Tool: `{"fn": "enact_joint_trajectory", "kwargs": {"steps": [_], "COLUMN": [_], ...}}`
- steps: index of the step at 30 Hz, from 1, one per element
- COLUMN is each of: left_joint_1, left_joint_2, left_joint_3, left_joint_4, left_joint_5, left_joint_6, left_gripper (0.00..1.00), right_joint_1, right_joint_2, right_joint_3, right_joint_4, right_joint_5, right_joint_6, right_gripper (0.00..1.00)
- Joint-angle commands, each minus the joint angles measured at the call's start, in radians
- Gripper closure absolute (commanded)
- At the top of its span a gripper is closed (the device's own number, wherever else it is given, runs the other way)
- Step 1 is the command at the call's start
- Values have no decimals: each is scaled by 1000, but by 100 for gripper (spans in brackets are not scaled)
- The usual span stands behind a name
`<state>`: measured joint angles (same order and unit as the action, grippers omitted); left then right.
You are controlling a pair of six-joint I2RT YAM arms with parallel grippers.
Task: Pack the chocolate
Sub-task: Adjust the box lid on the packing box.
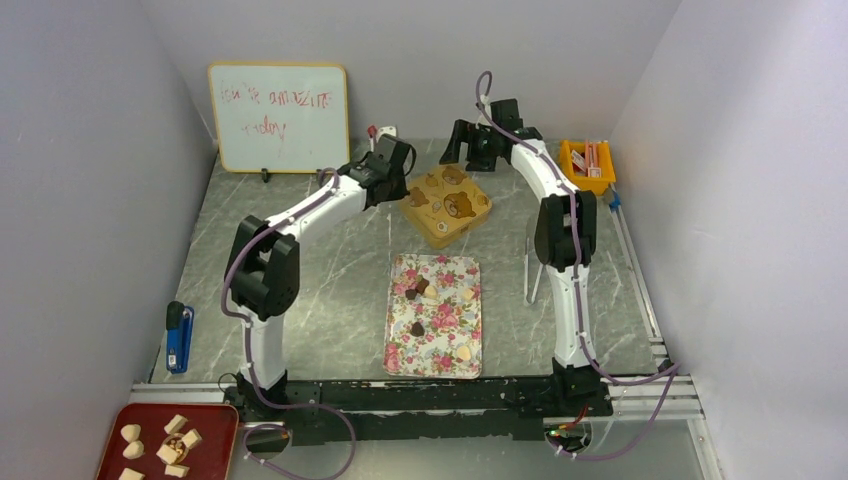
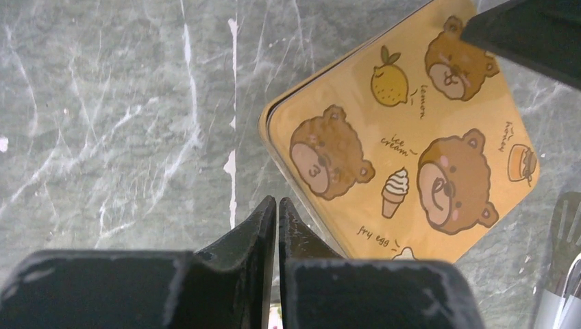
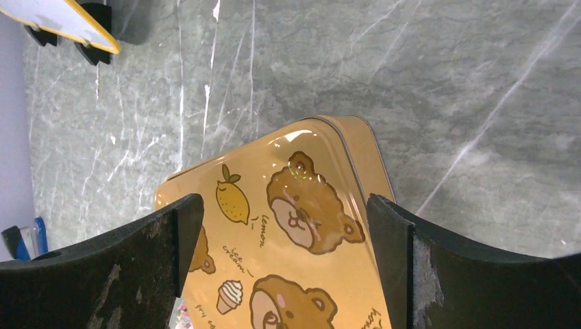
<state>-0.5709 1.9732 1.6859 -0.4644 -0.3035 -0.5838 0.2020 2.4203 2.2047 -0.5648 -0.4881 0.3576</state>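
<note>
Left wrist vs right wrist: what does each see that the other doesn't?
Only left wrist: the left gripper, shut, its tips by an edge of the tin, and the honey jar drawing on the lid. Only right wrist: both fingers of the right gripper, open, with the tin showing between them, and a corner of the whiteboard. Both: the yellow tin's closed lid with bears, lemon and ice cream cone, on the grey marble table.

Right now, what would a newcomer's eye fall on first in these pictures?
The yellow bear tin, lid on, sits back of centre, with the left gripper shut near its edge and the right gripper wide open above it. Nearer the camera, the floral tray carries a few chocolates.
</note>
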Motion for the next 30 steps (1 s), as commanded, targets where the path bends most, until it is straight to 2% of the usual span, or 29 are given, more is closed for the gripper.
{"fn": "enact_joint_trajectory", "kwargs": {"steps": [1, 9, 14, 17, 21, 25, 30], "left_joint_1": [9, 19, 29, 46, 54, 59, 60], "left_joint_2": [-71, -99, -86, -72, -48, -12, 19], "left_joint_3": [-46, -181, -244, -264, -259, -244, -241], "left_joint_4": [32, 74, 106, 132, 161, 163, 168], "left_joint_5": [12, 74, 136, 185, 220, 233, 247], "left_joint_6": [-70, -197, -286, -332, -368, -398, -427], "left_gripper": [89, 91, 95, 95, 95, 95, 95], "right_joint_1": [2, -20, -57, -75, -91, -97, -99], "right_joint_2": [-123, -204, -231, -224, -203, -176, -147], "right_joint_3": [-31, -158, -222, -236, -241, -235, -237], "right_joint_4": [38, 59, 58, 43, 38, 30, 28], "right_joint_5": [71, 192, 265, 289, 300, 305, 295], "right_joint_6": [-25, -49, -54, -64, -77, -90, -99], "right_gripper": [7, 8, 13, 20, 44, 56, 59]}}
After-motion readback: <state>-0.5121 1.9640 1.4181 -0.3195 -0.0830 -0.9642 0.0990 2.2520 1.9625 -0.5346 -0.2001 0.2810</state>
